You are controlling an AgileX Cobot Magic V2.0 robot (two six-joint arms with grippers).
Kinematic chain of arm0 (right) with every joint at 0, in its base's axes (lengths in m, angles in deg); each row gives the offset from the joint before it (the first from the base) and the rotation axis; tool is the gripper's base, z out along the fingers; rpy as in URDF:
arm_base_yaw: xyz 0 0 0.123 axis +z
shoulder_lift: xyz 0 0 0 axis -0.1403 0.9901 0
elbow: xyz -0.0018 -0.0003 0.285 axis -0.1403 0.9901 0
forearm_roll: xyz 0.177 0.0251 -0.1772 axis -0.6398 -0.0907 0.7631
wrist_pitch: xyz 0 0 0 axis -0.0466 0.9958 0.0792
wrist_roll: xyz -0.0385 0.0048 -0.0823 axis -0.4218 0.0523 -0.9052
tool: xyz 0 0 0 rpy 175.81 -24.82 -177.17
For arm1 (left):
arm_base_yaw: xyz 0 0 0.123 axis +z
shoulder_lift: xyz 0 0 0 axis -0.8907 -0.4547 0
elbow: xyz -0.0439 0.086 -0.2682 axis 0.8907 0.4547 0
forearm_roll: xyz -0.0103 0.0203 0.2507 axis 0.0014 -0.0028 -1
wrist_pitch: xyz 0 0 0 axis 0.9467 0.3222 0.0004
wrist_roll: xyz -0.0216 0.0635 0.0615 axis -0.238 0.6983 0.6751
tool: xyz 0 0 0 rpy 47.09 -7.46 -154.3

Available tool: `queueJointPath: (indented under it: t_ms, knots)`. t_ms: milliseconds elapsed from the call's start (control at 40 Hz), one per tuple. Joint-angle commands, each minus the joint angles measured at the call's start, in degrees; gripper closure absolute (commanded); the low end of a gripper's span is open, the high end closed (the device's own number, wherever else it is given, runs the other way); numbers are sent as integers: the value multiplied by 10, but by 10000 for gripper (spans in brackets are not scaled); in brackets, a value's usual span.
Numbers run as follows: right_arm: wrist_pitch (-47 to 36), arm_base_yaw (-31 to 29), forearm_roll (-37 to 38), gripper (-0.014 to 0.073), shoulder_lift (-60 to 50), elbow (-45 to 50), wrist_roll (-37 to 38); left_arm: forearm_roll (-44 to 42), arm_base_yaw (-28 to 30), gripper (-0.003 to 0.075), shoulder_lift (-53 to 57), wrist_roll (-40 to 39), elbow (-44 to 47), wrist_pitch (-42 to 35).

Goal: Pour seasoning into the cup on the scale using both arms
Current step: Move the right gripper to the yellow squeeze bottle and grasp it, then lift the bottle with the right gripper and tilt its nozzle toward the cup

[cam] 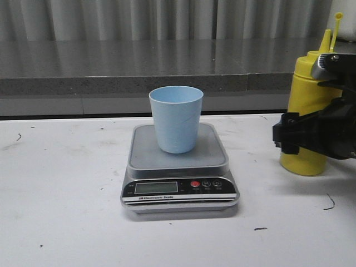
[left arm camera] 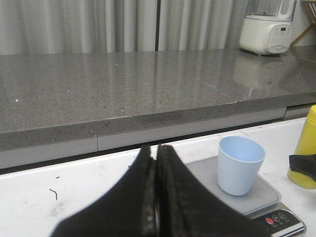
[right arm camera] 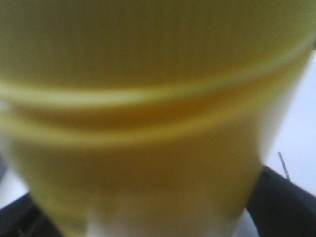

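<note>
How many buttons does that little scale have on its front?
3, in a row right of the display on the scale: a red button, then two dark buttons. None seem hidden.

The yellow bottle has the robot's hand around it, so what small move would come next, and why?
Probably closing the right hand firmly on the yellow bottle and lifting it slightly. The bottle is upright on the table, beside the scale, with the hand's fingers on either side of its body; whether they already press it is unclear. The cup sits on the scale.
</note>
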Motion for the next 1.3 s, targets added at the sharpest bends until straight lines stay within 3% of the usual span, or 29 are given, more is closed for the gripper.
queueJointPath:
  t_ms: [0,425,501,601,726,801,1001,1126,1276]
  knots:
    - [-46,0,-5,-57,-7,-23,0,7,-1,740,-3,-5,-17,-51]
    - [-68,0,-5,-44,32,-39,0,7,-1,740,-3,-5,-17,-51]
    - [-68,0,-5,27,33,-39,0,7,-1,740,-3,-5,-17,-51]
    - [-77,0,-5,211,33,-39,0,7,-1,740,-3,-5,-17,-51]
    - [-116,0,-5,382,33,-39,0,7,-1,740,-3,-5,-17,-51]
    - [-140,0,-5,417,33,-39,0,7,-1,740,-3,-5,-17,-51]
    - [-146,0,-4,412,18,-38,-4,7,-1,740,-3,-5,-17,-51]
    - [-130,0,-4,412,-17,-38,-70,7,-1,740,-3,-5,-17,-51]
    - [-93,0,-4,412,-74,-40,-233,7,-1,740,-3,-5,-17,-51]
